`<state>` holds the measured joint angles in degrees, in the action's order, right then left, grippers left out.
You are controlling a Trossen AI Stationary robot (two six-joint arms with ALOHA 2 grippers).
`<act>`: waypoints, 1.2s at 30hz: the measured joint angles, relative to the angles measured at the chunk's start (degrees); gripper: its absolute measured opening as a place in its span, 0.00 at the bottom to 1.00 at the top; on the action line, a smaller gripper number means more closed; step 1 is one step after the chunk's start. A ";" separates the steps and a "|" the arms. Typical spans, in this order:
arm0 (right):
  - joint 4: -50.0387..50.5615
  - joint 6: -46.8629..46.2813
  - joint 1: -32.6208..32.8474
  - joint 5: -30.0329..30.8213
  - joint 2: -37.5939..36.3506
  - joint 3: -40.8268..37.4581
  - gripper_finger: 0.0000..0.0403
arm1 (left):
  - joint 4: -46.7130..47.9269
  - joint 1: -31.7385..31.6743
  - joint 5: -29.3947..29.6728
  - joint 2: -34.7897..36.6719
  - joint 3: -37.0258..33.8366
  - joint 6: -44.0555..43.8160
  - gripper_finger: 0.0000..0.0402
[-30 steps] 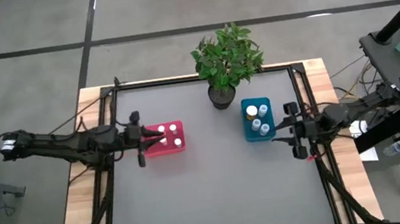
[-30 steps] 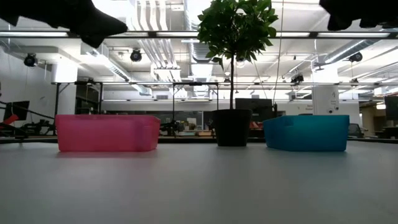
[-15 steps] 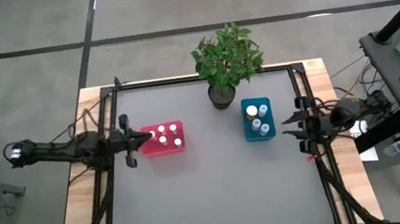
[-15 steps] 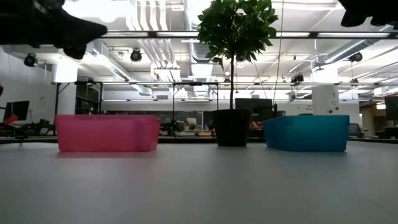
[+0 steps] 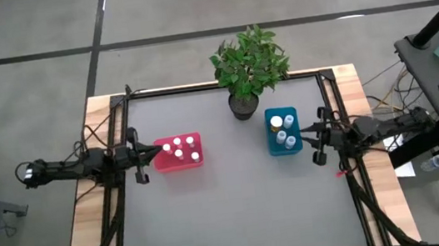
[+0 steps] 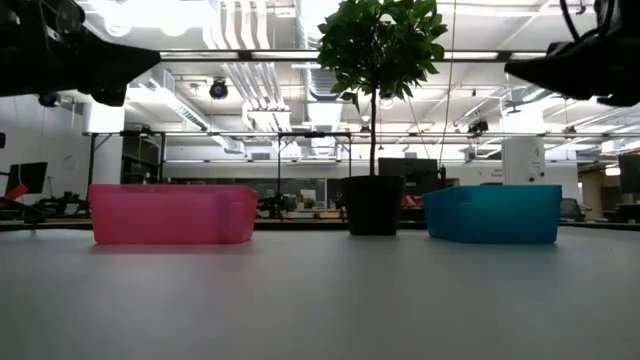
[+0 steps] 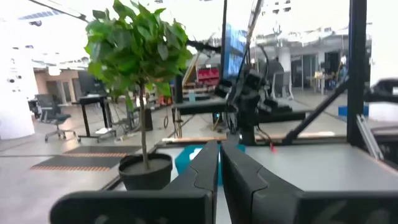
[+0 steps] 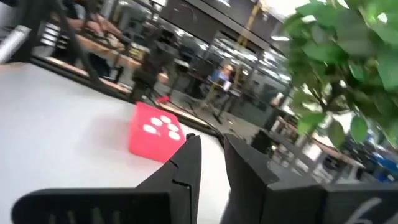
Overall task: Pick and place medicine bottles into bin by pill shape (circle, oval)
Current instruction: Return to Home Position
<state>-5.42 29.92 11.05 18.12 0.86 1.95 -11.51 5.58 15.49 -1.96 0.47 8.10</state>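
Several white-capped medicine bottles (image 5: 182, 149) stand in the red bin (image 5: 164, 165), and a few more medicine bottles (image 5: 286, 129) in the teal bin (image 5: 273, 145). Both bins rest on the grey table mat. My left gripper (image 5: 154, 150) hangs shut just left of the red bin, level and above the table (image 6: 150, 62), and holds nothing. My right gripper (image 5: 305, 136) hangs just right of the teal bin, also level and raised (image 6: 510, 70). A narrow gap shows between its fingers (image 8: 211, 146), with nothing in it.
A dark pot with a green plant (image 5: 244, 103) stands at the far edge between the two bins. Black frame rails (image 5: 344, 166) run along the table's left and right sides. The near half of the grey mat (image 5: 239, 213) lies in front of the bins.
Both arms have folded back and sunk. My left gripper has drawn away from over the red bin toward the table's left edge. My right gripper has come down at the right edge, and its fingers have come closer together.
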 joint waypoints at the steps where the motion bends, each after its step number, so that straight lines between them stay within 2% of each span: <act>1: -0.66 -0.23 -0.86 0.12 -0.01 -0.52 0.15 | -0.12 0.00 0.02 0.18 0.00 -0.04 0.00; 11: -1.30 -5.96 -5.10 0.09 -0.04 -1.00 0.13 | 0.06 0.02 0.00 -1.96 -0.04 -0.13 0.00; 21: -4.83 -4.52 -5.10 -0.01 -0.07 -1.00 0.13 | 0.03 0.02 0.00 -5.28 -0.11 -0.15 0.00; 26: -6.71 -0.36 -5.10 -0.02 -0.07 -1.00 0.13 | 0.03 0.02 -0.02 -6.75 -0.13 -0.15 0.00; 36: -16.27 -0.28 -5.10 -0.03 -0.07 -1.00 0.13 | 0.03 0.02 -0.02 -9.17 -0.17 -0.15 0.00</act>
<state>-21.69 29.64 5.96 18.09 0.80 0.95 -11.49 5.61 15.46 -11.14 0.30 7.94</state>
